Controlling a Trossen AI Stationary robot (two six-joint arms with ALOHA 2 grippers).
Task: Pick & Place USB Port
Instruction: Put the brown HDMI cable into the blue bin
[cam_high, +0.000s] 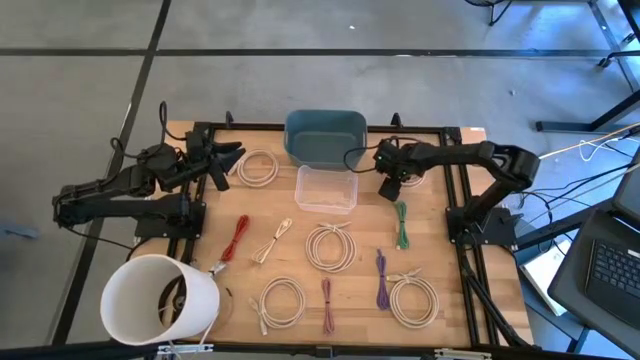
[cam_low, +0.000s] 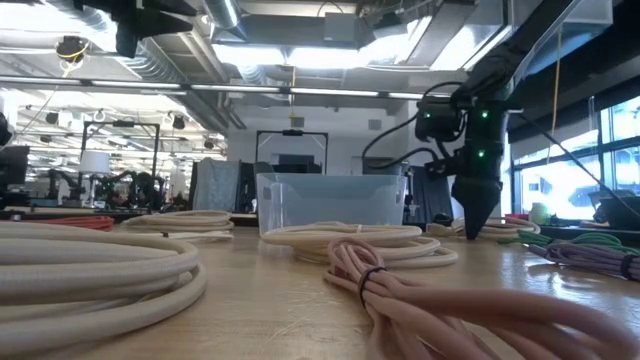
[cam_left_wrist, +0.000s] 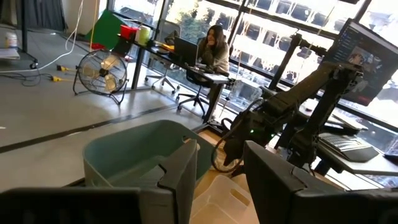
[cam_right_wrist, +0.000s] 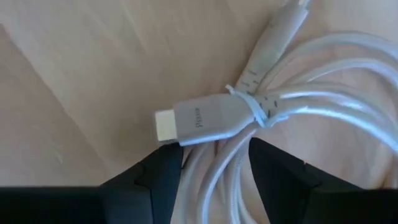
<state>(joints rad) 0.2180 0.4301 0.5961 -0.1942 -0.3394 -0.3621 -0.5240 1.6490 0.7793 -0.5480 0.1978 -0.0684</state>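
Note:
A white coiled USB cable (cam_right_wrist: 311, 106) lies on the wooden table, bound by a thin tie beside its flat plug (cam_right_wrist: 199, 121). My right gripper (cam_right_wrist: 214, 155) points down at it, just right of the clear bin (cam_high: 325, 190), and is part open around its strands; in the high view the arm hides most of this coil. In the low view the right gripper (cam_low: 475, 225) reaches down to table level. My left gripper (cam_high: 228, 165) waits open near the table's far left, aimed toward the blue bin (cam_left_wrist: 143, 155). My right gripper comes from above, pointing down, with one finger on each side of a few strands of the coil (cam_right_wrist: 217, 171), just below the tied plug. The strands fill the gap between the fingers (cam_right_wrist: 165, 168). The coil lies flat on the table.
A blue bin (cam_high: 325, 138) stands at the far edge behind the clear bin. Other cables lie about: white coils (cam_high: 330, 245), red (cam_high: 235, 238), green (cam_high: 402, 225), purple (cam_high: 381, 278), pink (cam_high: 326, 303). A white bucket (cam_high: 160, 300) sits at the near left corner.

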